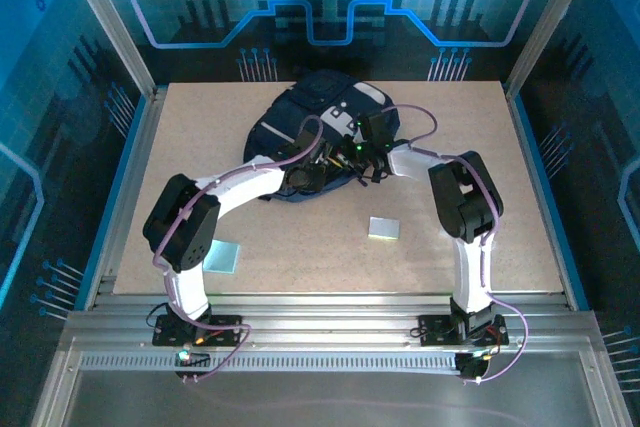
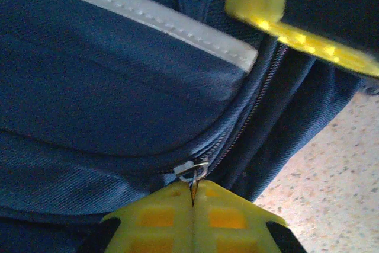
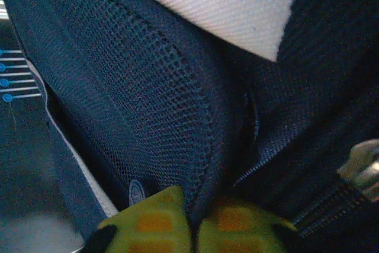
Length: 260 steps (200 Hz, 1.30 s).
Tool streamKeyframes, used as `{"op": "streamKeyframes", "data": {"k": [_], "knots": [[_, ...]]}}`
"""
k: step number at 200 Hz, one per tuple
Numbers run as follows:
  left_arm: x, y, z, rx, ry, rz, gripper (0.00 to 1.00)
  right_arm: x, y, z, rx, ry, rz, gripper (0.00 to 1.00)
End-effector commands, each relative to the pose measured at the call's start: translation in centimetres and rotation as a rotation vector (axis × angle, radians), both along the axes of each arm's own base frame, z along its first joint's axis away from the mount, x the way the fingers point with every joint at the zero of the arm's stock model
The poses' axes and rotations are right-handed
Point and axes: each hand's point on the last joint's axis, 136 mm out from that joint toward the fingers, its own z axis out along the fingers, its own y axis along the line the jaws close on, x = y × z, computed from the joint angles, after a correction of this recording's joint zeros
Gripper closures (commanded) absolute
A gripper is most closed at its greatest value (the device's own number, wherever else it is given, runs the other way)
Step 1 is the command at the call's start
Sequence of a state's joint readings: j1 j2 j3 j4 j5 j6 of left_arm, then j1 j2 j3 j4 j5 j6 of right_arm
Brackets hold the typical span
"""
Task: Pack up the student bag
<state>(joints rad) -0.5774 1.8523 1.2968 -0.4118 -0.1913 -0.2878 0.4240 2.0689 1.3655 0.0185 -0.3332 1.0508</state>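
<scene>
A large, dark navy student bag [image 1: 305, 112] with light grey patches and trim lies slumped on the far middle of the pale worktop [image 1: 300, 237]. Close up, a zip [image 2: 251, 111] curves along one side to a small metal zip pull [image 2: 192, 171]. Another side carries dark mesh [image 3: 136, 87].

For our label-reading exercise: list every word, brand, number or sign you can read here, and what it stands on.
None legible.
The student bag shows no readable brand or label.
The round stud on it is too blurred to tell any mark.
The right pale square and left pale square on the table look blank.
</scene>
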Motion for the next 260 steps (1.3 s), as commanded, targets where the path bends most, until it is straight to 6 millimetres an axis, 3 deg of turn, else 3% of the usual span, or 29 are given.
{"op": "streamKeyframes", "data": {"k": [1, 38, 84, 101, 116, 152, 160, 178, 199, 232, 260], "knots": [[-0.5, 2.7, 0.2, 0.095, 0.009, -0.023, 1.0, 1.8, -0.3, 1.8, -0.015, -0.094, -0.014, 1.0], [-0.2, 7.4, 0.1, 0.305, 0.002, 0.028, 1.0, 2.3, -3.8, 2.3, -0.041, -0.116, -0.049, 1.0], [1.1, 10.5, 0.8, 0.361, -0.041, 0.079, 1.0, 2.5, -7.4, 3.2, -0.124, -0.133, -0.044, 1.0], [0.9, 10.4, 1.1, 0.318, -0.019, 0.062, 1.0, 2.6, -9.0, 3.4, -0.158, -0.132, -0.052, 1.0], [0.0, 8.6, 2.2, 0.233, -0.003, 0.007, 1.0, 2.9, -10.1, 3.8, -0.16, -0.139, -0.063, 1.0], [-2.8, 0.7, 5.9, 0.031, -0.015, -0.171, 1.0, 4.0, -10.7, 6.2, -0.177, -0.19, -0.031, 0.99], [-3.4, -1.1, 6.5, -0.021, -0.013, -0.201, 1.0, 3.9, -10.5, 7.0, -0.176, -0.194, -0.009, 0.87], [-4.6, -5.2, 7.3, -0.154, 0.001, -0.256, 1.0, 3.0, -10.4, 8.9, -0.17, -0.18, 0.04, 0.48], [-5.1, -8.7, 7.4, -0.221, 0.008, -0.295, 1.0, 0.8, -11.6, 10.1, -0.221, -0.168, 0.026, 0.35], [-4.3, -11.2, 6.7, -0.248, 0.033, -0.317, 1.0, -2.8, -14.4, 9.5, -0.216, -0.118, -0.058, 0.33], [-3.8, -11.7, 6.3, -0.237, 0.028, -0.33, 1.0, -5.9, -14.5, 8.6, -0.186, -0.074, -0.057, 0.33]]}}
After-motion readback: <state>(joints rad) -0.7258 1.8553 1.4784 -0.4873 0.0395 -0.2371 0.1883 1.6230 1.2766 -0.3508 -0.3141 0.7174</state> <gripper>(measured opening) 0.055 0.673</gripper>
